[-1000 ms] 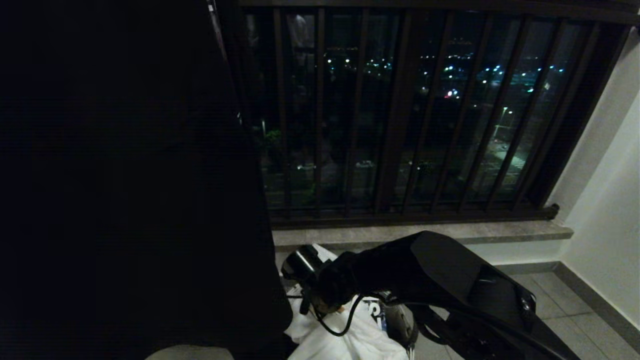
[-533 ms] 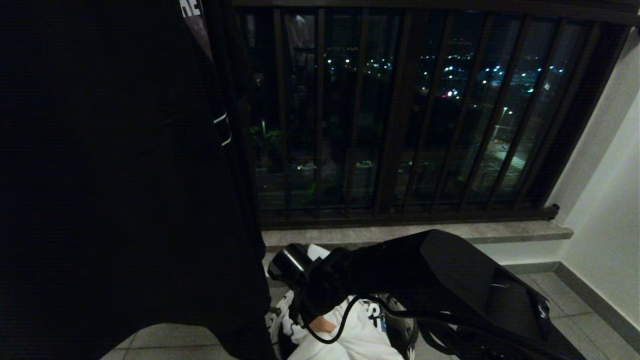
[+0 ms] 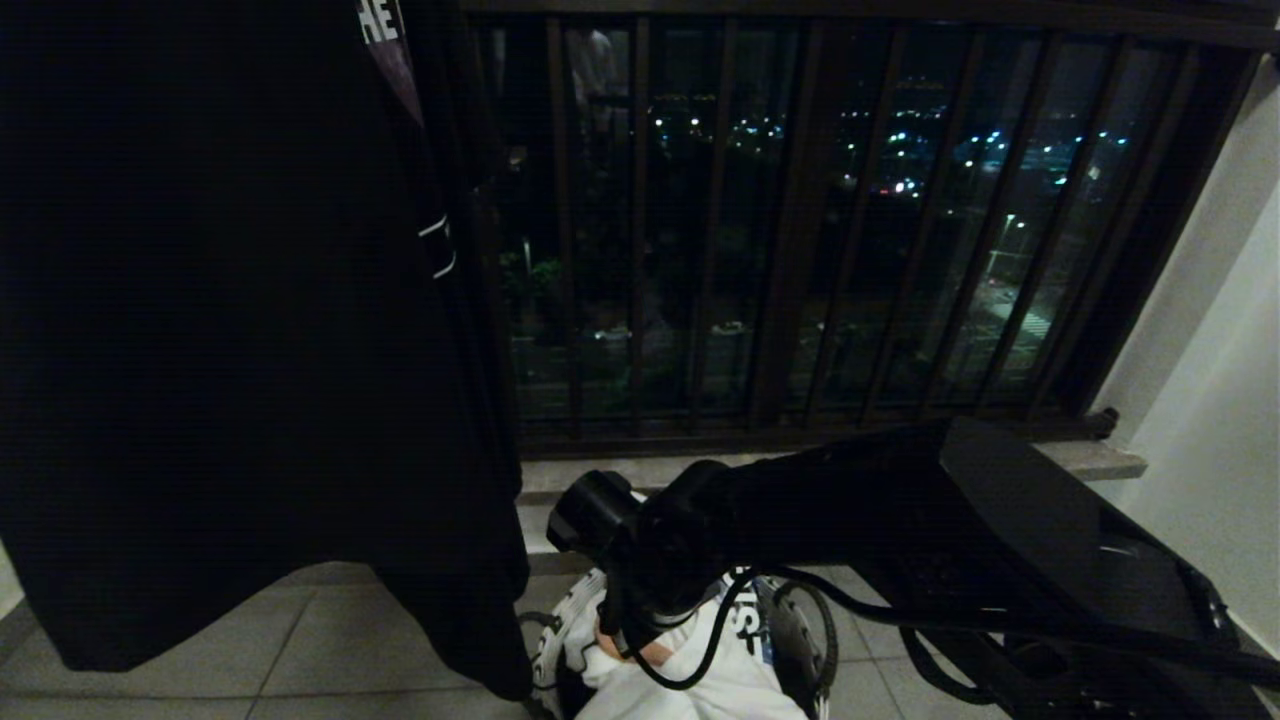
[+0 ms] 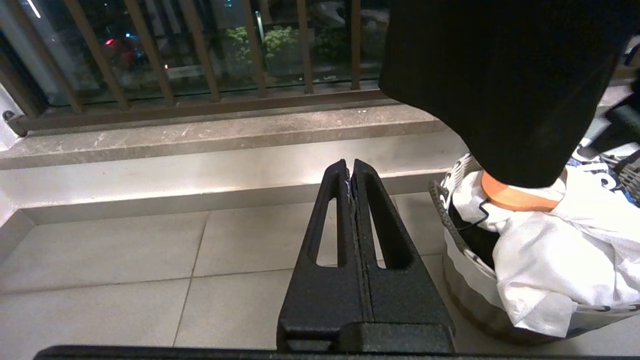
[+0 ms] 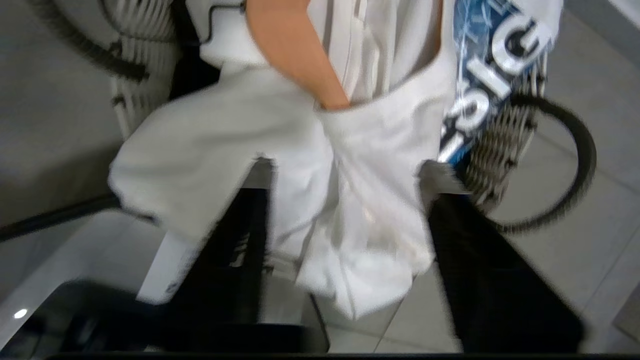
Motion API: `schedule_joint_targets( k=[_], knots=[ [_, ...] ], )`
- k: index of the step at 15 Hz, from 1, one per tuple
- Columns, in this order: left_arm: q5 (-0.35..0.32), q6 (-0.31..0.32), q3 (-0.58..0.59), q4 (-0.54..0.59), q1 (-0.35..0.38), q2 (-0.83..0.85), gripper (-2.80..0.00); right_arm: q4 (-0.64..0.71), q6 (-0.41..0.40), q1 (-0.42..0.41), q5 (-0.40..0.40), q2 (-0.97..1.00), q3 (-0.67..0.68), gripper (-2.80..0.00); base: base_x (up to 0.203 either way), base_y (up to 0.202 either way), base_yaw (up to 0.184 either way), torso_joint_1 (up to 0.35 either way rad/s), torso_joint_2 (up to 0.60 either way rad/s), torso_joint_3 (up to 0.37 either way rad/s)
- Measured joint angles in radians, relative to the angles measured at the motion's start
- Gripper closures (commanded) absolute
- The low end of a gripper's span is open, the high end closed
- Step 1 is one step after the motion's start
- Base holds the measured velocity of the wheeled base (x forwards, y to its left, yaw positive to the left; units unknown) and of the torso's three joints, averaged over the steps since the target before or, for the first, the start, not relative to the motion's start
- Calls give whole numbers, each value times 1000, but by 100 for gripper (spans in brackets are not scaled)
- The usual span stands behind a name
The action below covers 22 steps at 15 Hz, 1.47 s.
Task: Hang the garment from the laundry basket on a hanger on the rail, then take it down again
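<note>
- Writing: white capitals "HE" on the large black hanging garment [image 3: 230, 330]; big white letters, partly readable as "SIG", on the blue print of the crumpled white garment [image 5: 350, 200].
- Room: pale grey floor tiles [image 4: 115, 255], stone ledge [image 4: 200, 135], dark brown window bars [image 3: 800, 230] with night city lights behind.
- Small round soft laundry basket [image 4: 462, 280] stands upright on the floor, white garment heaped in it, spilling over the rim.
- Right claw [image 5: 345, 240]: spread, fingers either side of a white fold.
- Left claw [image 4: 351, 172]: pressed together, empty, beside the basket.
</note>
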Motion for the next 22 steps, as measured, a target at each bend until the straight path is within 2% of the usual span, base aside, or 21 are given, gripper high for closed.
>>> schedule_joint_targets(
  k=[3, 6, 10, 17, 22],
  knots=[
    [0, 0, 0, 0, 0, 0, 0, -2, 43, 14, 4, -118, 133, 0, 0, 0, 0, 0, 0, 0],
    [0, 0, 0, 0, 0, 0, 0, -13, 69, 13, 12, -312, 326, 0, 0, 0, 0, 0, 0, 0],
    [0, 0, 0, 0, 0, 0, 0, -25, 76, -55, 12, -619, 556, 0, 0, 0, 0, 0, 0, 0],
    [0, 0, 0, 0, 0, 0, 0, -16, 78, -246, 23, -1190, 818, 0, 0, 0, 0, 0, 0, 0],
    [0, 0, 0, 0, 0, 0, 0, 51, 100, -474, 23, -1528, 838, 0, 0, 0, 0, 0, 0, 0]
  ],
)
